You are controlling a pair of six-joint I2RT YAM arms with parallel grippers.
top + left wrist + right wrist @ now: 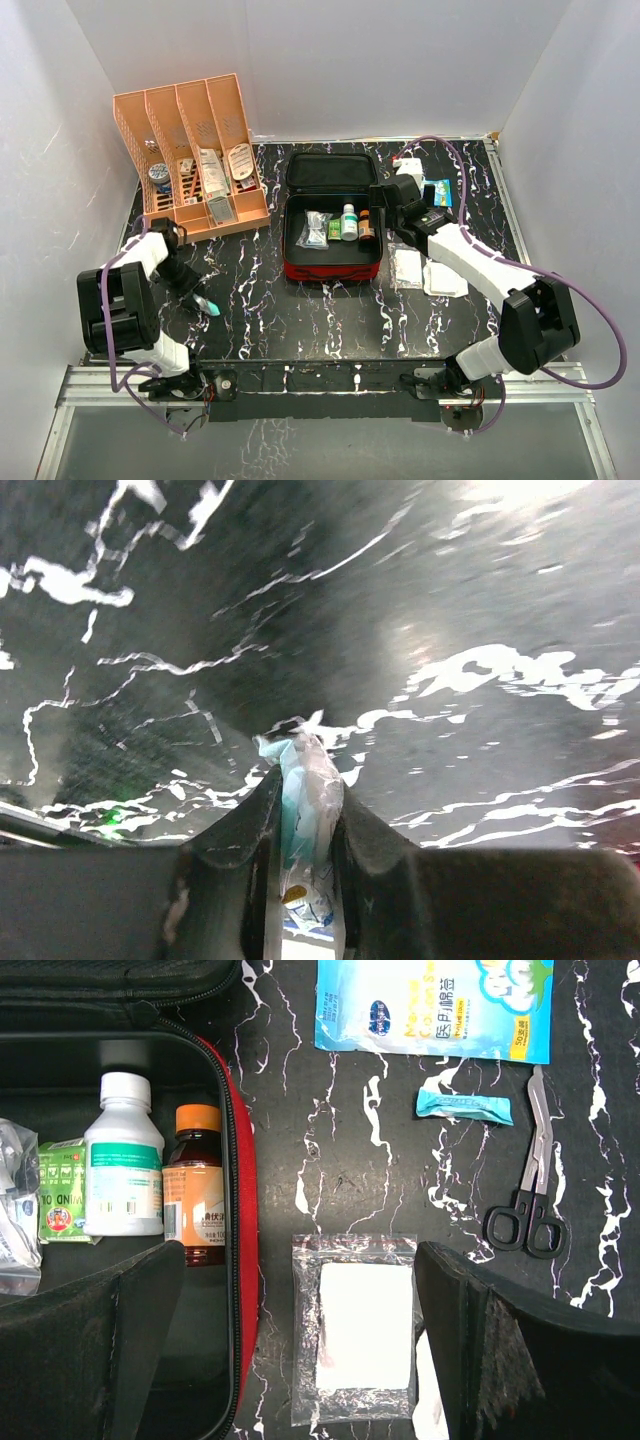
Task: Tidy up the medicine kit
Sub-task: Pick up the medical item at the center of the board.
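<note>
The medicine kit (332, 268) lies open at the table's middle, red walls, black lining, lid (332, 171) folded back. Inside stand a white bottle (349, 222), a brown bottle with an orange cap (197, 1185), a green box (62, 1190) and a clear packet (315, 230). My left gripper (308, 783) is shut on a teal-and-clear plastic packet (300, 810) just above the table, left of the kit (205, 304). My right gripper (298, 1250) hangs open over the kit's right rim (243, 1160) and a clear zip bag holding a white pad (360, 1325).
An orange slotted rack (190, 150) with several packets leans at the back left. Right of the kit lie scissors (530, 1200), a blue printed pouch (435, 1005), a small teal sachet (465, 1107) and a second white pad bag (445, 280). White walls enclose the table.
</note>
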